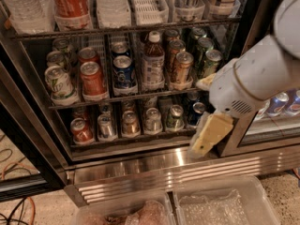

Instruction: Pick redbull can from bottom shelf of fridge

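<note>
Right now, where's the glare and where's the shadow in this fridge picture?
In the camera view, the fridge gleams brightest along its ribbed stainless-steel base, and the can lids catch small highlights. The bottom shelf is dimmer, with its back rows in shadow. The pale gripper, in front of that shelf's right end, is well lit.

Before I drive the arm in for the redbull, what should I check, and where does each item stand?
1. Fridge door open: ok.
2. Redbull can upright at the front of the bottom shelf, second lane from left: ok.
3. Gripper lined up with it: not ok; it hangs by the shelf's right end, well right of the can.
4. Nothing in front of the can: ok.
5. Room beside it, between red can and gold can: cannot tell.
</note>
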### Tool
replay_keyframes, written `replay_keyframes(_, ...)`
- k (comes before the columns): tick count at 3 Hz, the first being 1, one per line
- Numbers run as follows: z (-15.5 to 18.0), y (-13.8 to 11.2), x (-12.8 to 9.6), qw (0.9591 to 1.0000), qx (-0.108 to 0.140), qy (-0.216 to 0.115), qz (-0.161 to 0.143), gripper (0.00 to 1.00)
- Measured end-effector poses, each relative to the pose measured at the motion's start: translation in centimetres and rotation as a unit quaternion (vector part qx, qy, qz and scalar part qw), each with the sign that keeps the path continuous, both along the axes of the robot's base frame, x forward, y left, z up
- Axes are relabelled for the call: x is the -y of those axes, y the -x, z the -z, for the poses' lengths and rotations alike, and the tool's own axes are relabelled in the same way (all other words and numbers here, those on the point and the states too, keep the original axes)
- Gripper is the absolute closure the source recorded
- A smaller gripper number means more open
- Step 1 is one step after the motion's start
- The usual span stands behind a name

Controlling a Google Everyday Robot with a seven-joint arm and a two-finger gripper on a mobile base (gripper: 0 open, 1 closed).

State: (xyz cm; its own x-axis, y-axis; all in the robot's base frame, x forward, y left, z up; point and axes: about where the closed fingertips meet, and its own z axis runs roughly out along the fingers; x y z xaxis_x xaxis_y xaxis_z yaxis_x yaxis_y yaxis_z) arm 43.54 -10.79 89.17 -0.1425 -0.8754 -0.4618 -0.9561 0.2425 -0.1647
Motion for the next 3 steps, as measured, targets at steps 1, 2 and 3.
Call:
replay_keyframes(1, 4.3, 0.1, -3.4, 0.9989, -0.033, -0.032, -0.013, 0.00)
replay_keyframes(2, 9.1, 0.8, -6.6, 0.9960, -0.081, -0.033, -0.020, 0.00)
replay_keyframes(3, 9.1, 0.8, -6.6, 0.9960, -0.081, -0.034, -0.020, 0.00)
